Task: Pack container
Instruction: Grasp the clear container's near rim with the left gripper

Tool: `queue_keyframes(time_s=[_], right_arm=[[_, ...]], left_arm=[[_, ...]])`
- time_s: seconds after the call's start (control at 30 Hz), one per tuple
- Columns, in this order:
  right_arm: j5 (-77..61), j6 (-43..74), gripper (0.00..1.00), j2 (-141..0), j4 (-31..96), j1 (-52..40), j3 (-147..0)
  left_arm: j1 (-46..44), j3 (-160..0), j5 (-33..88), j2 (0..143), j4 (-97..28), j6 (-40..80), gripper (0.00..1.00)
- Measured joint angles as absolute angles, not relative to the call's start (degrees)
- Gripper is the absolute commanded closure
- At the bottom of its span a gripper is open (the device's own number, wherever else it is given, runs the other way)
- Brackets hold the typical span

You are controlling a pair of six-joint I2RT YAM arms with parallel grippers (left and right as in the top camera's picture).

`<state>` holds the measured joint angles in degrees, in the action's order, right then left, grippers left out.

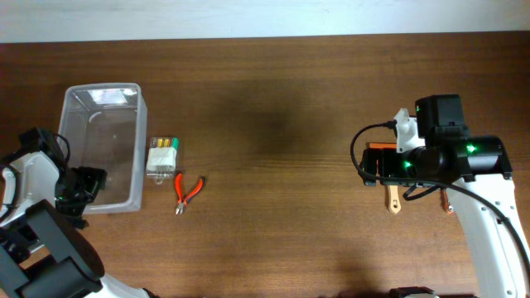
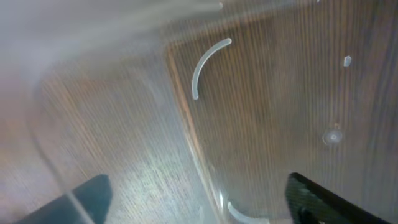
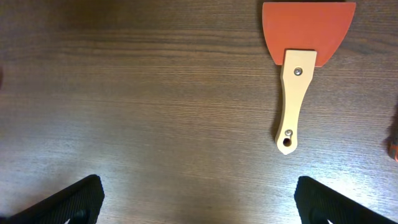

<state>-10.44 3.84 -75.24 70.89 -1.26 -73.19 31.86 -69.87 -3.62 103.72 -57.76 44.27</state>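
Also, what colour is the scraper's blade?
The blade is orange-red, seen best in the right wrist view.

From here I see white links and black joint housings on both arms, the right arm (image 1: pixel 489 211) with green lights glowing and a black cable (image 1: pixel 355 151) looped beside it, the left arm (image 1: pixel 31 175) alike, jaws black, the right's ridged.

From overhead, the scraper (image 1: pixel 394 201) is largely hidden under the right arm (image 1: pixel 464 157); its blade is cut by the right wrist view's top edge. An orange object (image 3: pixel 394 146) is clipped at that view's right edge. The container (image 2: pixel 193 143) is blurred close up.
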Motion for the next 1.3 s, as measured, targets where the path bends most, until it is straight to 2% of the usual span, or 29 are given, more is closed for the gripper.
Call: queue_keyframes(time_s=[0.13, 1.1, 1.17, 1.3], right_arm=[[-10.44, 3.84, 0.01, -75.24, 70.89, -1.26, -73.19], [-10.44, 3.84, 0.01, -75.24, 70.94, -1.26, -73.19], [-10.44, 3.84, 0.01, -75.24, 70.91, -1.26, -73.19], [-10.44, 3.79, 0.01, -75.24, 70.91, -1.26, -73.19]], left_arm=[[31.86, -69.87, -3.92, 103.85, -57.76, 44.21, 0.24], [31.86, -69.84, -4.1, 102.39, -62.41, 44.18, 0.24], [31.86, -69.84, -4.1, 101.67, -62.41, 44.21, 0.26], [31.86, -69.84, -4.08, 101.12, -62.52, 44.14, 0.4]])
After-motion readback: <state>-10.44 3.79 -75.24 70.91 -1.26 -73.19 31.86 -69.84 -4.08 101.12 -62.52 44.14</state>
